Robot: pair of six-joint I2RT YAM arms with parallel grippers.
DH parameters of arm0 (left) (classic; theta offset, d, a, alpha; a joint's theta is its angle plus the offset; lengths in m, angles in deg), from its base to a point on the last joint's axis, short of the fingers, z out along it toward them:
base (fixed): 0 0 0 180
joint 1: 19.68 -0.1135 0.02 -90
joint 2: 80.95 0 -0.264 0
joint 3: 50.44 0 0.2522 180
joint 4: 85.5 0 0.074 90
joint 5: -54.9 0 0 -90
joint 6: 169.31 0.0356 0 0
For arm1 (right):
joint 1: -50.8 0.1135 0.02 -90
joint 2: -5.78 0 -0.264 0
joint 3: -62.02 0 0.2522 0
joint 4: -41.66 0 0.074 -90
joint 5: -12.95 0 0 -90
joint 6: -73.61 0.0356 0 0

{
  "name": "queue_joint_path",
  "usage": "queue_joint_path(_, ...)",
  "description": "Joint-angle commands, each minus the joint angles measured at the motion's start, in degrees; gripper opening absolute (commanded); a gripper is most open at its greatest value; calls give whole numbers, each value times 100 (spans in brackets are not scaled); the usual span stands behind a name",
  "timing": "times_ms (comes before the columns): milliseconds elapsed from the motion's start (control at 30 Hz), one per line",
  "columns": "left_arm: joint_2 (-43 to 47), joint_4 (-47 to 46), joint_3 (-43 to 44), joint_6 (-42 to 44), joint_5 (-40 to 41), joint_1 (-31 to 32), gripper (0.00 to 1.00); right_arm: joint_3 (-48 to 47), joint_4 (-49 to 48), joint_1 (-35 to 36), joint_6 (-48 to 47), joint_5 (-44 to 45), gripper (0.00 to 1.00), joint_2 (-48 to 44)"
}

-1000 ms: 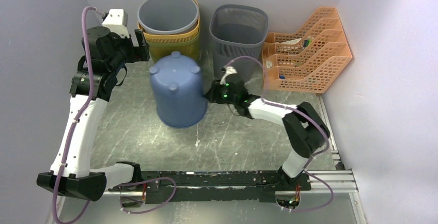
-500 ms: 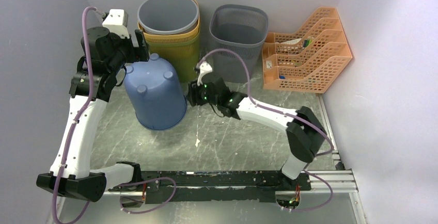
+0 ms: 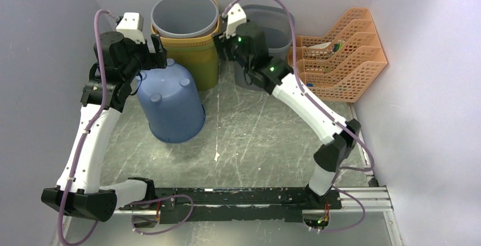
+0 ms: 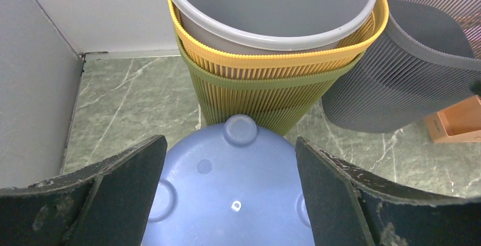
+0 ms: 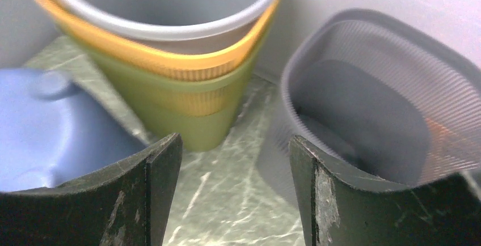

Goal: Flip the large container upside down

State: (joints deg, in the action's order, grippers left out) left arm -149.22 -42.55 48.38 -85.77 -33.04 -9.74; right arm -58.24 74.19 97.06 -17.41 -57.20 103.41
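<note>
From above, the large blue container (image 3: pixel 172 103) stands feet-up on the table (image 3: pixel 255 144), just before the stacked bins (image 3: pixel 187 25). Left wrist view: my left pincer (image 4: pixel 228 139) is spread wide over its base (gripping nothing). Right wrist view: my right pincer (image 5: pixel 233 137) is released and empty, near the grey mesh bin (image 5: pixel 363 104).

No text, label, brand, number or sign can be read in any view. The base of the blue container (image 4: pixel 227 183), seen close in the left wrist view, is plain moulded plastic with no lettering on it. Inside the orange file rack (image 3: pixel 363 73), in its rearmost slot, some small items (image 3: pixel 332 46) show green and white marks, too small to make out as words.
</note>
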Motion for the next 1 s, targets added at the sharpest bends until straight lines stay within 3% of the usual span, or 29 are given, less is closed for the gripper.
queue_joint_path(0, 101, -256, -20, -23, -163, 35, 95, -974, 1199, -787, -424, -378, 69, 812)
queue_joint_path(267, 220, -262, -122, -20, -162, 35, 95, -1936, 1636, -1440, -931, -1192, 70, 1646)
queue_joint_path(533, 235, -212, -136, 39, -113, 35, 95, -1280, 1460, -1758, -944, -1539, 69, 1571)
queue_joint_path(733, 269, -195, -186, 39, -100, 35, 96, -826, 1384, -1773, -834, -1679, 62, 1512)
queue_joint_path(967, 309, -186, -176, 35, -57, 35, 95, -419, 1176, -1923, -680, -2086, 16, 1145)
